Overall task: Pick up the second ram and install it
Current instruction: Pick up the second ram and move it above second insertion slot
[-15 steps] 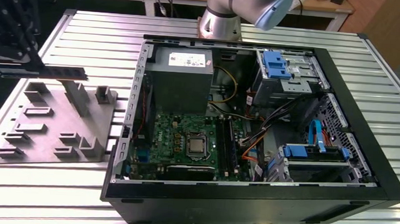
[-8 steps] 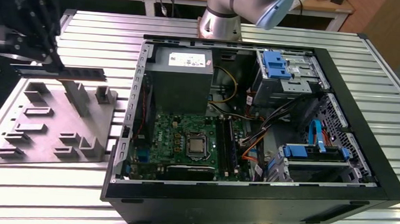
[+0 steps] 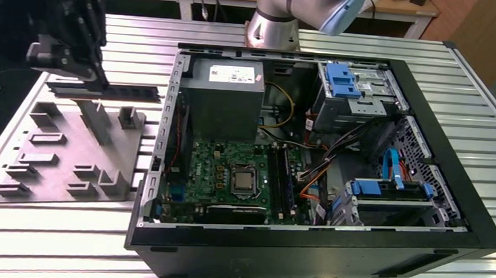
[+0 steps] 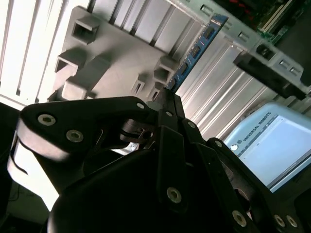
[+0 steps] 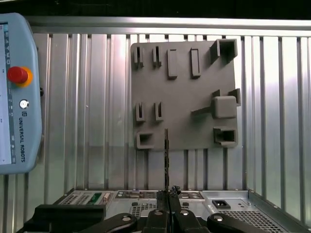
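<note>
Pinching a long, thin, dark green-blue memory stick studded with black chips, the second ram [image 3: 136, 93], the arm's black two-fingered gripper [image 3: 103, 83] hangs over the far end of a grey moulded plastic parts tray [image 3: 60, 161] on a ribbed aluminium table [image 3: 455, 80], just beside the open black computer case [image 3: 310, 250]. The fingers [image 4: 170, 145] are closed flat against the board's two faces, at roughly mid-length. That grip seems chosen to leave the lower contact edge free and to stop the thin board twisting. The stick stands on edge with its faces upright. Its long axis is level and runs across the exterior view, one end towards the case wall and the other away from it. In the first wrist view the second ram [image 5: 166, 155] appears edge-on, reaching out from the fingertips over the tray's border. In the second wrist view its blue-green face [image 4: 199, 46] slants away from the jaws. Whether its lower edge is wholly clear of the tray's upright holders is hard to judge from these angles, though it appears to sit above them. The long black slot strips [image 3: 284, 179] on the green motherboard [image 3: 221, 169] inside the case run at roughly a right angle to the stick as held. A pale grey teach pendant with a red stop button [image 5: 17, 97] lies on the table near the tray.
</note>
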Available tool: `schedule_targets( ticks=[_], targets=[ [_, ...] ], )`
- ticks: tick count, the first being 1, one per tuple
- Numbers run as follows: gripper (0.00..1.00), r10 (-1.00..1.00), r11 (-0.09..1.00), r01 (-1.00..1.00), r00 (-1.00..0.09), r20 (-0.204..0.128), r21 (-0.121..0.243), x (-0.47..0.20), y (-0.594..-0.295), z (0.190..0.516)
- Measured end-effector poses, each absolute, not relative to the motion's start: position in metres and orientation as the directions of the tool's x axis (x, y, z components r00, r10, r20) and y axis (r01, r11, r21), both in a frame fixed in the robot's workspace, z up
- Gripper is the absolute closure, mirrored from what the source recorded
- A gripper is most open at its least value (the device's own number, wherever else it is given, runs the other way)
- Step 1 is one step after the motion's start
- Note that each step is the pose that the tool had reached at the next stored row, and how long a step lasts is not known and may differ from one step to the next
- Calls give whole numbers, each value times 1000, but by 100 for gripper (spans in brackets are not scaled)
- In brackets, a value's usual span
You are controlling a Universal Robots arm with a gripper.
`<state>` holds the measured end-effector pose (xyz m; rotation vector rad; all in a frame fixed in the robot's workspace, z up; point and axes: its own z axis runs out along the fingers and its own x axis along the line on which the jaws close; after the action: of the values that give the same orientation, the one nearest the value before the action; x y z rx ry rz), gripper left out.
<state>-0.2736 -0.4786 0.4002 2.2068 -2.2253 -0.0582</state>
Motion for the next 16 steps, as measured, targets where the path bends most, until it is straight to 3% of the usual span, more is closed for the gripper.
schedule_targets(
  ticks=[16],
  targets=[
    [88,-1000,8,-999,-9,-21,32,-220,-479,400]
  ],
)
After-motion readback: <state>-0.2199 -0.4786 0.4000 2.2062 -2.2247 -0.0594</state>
